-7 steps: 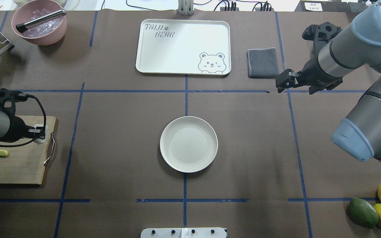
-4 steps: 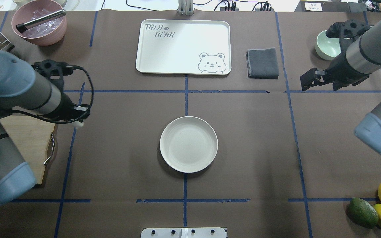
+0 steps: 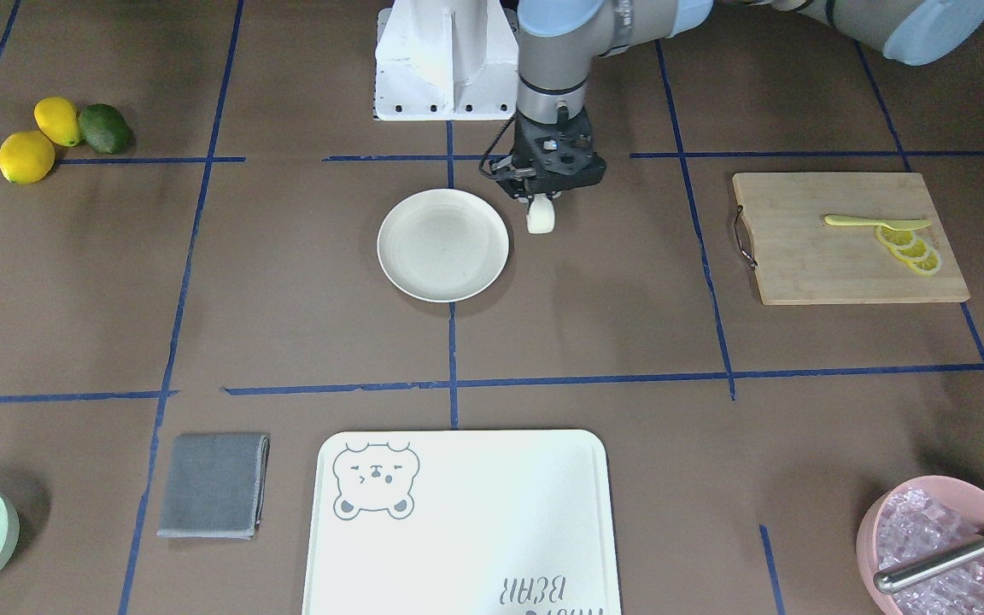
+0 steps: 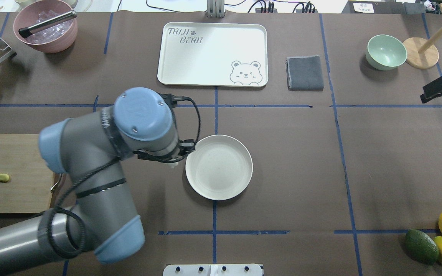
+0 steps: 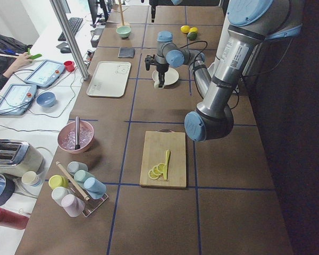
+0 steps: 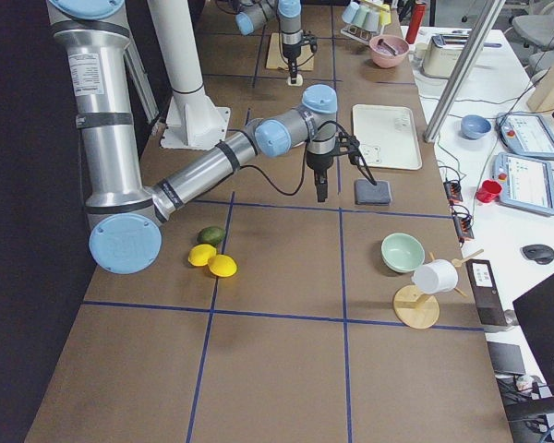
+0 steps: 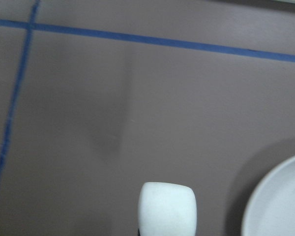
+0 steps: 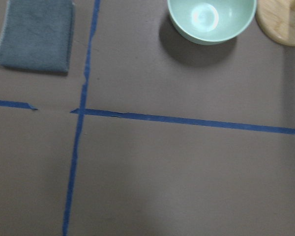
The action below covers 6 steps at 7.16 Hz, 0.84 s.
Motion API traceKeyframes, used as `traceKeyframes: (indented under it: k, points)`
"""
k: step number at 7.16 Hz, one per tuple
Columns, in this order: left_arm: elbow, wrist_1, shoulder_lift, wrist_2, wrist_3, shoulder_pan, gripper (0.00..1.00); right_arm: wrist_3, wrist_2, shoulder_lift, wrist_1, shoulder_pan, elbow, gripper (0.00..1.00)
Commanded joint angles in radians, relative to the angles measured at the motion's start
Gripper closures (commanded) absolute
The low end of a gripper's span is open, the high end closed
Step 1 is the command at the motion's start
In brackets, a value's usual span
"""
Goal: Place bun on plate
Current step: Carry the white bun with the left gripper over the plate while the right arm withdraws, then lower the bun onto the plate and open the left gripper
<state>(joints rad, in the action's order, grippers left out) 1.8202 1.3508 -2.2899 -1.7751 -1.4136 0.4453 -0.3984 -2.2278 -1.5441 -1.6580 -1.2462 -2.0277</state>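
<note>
Brown table (image 3: 629, 325): left gripper (image 3: 541, 203) tight on bun (image 3: 541, 220), beside plate (image 3: 443, 245).

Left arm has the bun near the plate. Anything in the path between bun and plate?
Nothing visible. The left gripper holds the bun in its jaws just outside the rim of the plate, on the robot's left side of it. Only bare table shows in the short gap, and nothing lies on the plate.
</note>
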Motion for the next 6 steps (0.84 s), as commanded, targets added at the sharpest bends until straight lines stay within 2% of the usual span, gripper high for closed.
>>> traceKeyframes:
  k: [1, 2, 3, 5, 6]
  points:
    - [-0.160, 0.095, -0.098, 0.061, -0.050, -0.069, 0.70, 0.214, -0.076, -0.059, 0.000, -0.140, 0.070, 0.00]
    - [-0.256, 0.191, -0.121, 0.068, -0.051, -0.068, 0.69, 0.277, -0.079, -0.059, 0.000, -0.180, 0.104, 0.00]
    - [-0.307, 0.223, -0.147, 0.068, -0.051, -0.069, 0.69, 0.317, -0.087, -0.059, 0.000, -0.211, 0.122, 0.00]
    - [-0.335, 0.226, -0.155, 0.068, -0.047, -0.079, 0.65, 0.332, -0.115, -0.059, 0.000, -0.229, 0.138, 0.00]
    - [-0.340, 0.234, -0.155, 0.068, -0.039, -0.077, 0.55, 0.332, -0.115, -0.060, 0.000, -0.233, 0.138, 0.00]
